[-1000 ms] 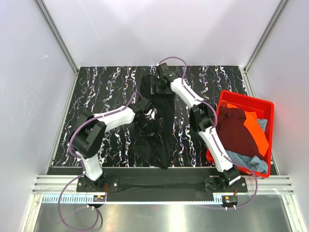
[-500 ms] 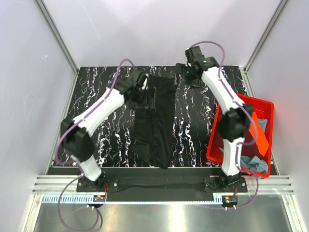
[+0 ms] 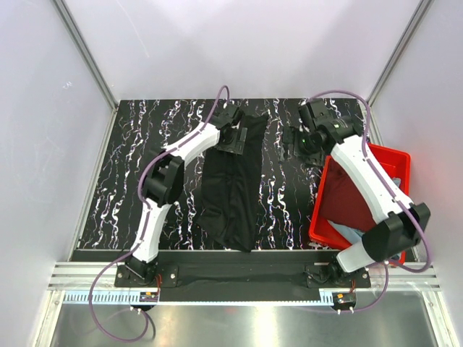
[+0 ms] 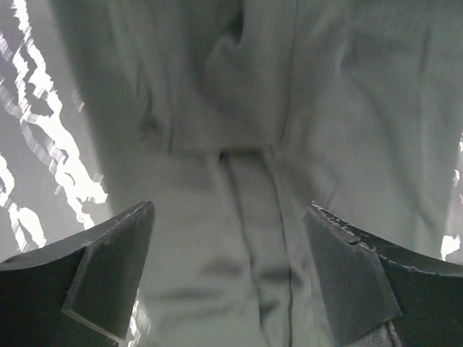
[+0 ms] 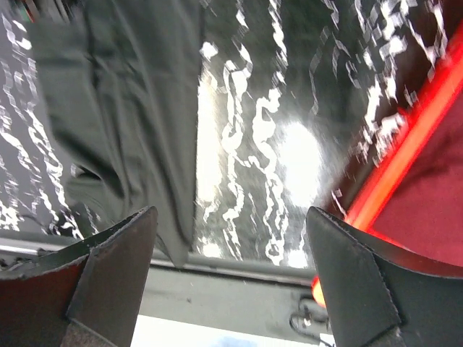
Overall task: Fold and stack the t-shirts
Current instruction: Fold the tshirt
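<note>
The black t-shirt point(image 3: 233, 184) lies lengthwise down the middle of the table, narrow and creased. My left gripper point(image 3: 236, 139) is open, low over the shirt's far end. In the left wrist view the cloth point(image 4: 239, 130) fills the space between the spread fingers point(image 4: 108, 278). My right gripper point(image 3: 294, 137) is open and empty over bare table, between the shirt and the red bin. The right wrist view shows the shirt point(image 5: 123, 108) to the left. A maroon shirt point(image 3: 349, 196) and a grey-blue one point(image 3: 356, 234) lie in the bin. The orange shirt is hidden by my right arm.
The red plastic bin point(image 3: 327, 163) stands at the table's right side; its rim point(image 5: 409, 152) shows in the right wrist view. My right arm crosses above the bin. The table's near edge rail point(image 3: 239, 254) lies just past the shirt's near end.
My left gripper has swung right along the far side onto the shirt's far end. My right gripper has moved right and nearer, toward the bin. The shirt's far end now looks narrower.
</note>
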`<act>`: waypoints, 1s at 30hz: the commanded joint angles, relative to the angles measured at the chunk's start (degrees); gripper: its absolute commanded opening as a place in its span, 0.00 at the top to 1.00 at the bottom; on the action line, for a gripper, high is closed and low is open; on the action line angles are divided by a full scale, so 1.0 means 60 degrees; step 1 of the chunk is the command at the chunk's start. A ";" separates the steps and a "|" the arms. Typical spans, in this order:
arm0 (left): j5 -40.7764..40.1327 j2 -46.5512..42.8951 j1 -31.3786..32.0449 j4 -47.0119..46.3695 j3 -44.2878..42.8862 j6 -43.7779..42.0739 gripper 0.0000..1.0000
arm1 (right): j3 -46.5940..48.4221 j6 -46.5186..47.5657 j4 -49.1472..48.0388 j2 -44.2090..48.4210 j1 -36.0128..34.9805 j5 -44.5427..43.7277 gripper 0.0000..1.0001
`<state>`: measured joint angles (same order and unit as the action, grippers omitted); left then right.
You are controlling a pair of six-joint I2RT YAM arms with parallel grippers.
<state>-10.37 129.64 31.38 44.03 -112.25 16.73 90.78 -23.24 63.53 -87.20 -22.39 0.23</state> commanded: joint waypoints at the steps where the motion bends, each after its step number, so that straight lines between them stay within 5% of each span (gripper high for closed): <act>1: -0.0322 0.0013 -0.0058 -0.1931 -0.0087 -0.0240 0.13 | -0.0554 -0.0301 0.0237 0.0704 0.0011 -0.0361 0.09; 8: 0.0160 0.1710 -0.0379 -0.1935 -0.1662 0.0345 0.15 | -0.1141 -0.0579 0.0471 0.1144 0.0011 -0.0258 0.09; 21: 0.4494 0.3646 -0.2387 -0.2900 -0.3746 0.2337 0.14 | -0.1346 -0.1179 0.0150 0.0560 -0.0003 0.0356 0.09; 22: 0.4642 0.3661 -0.2416 -0.2958 -0.4096 0.2425 0.13 | -0.1375 -0.1165 0.0091 0.0500 -0.0018 0.0430 0.01; 25: 0.4980 0.3063 -0.2432 -0.3061 -0.3925 0.2529 0.08 | -0.1492 -0.1107 -0.0216 0.0222 -0.0135 0.0722 0.00; 30: 0.5389 0.0519 -0.2329 -0.2771 -0.1729 0.2325 0.03 | -0.2194 -0.1266 -0.1429 0.0278 -0.0135 0.1921 0.00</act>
<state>16.75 144.94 15.77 26.44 -126.85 30.76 79.61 -29.45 60.71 -86.54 -22.63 5.98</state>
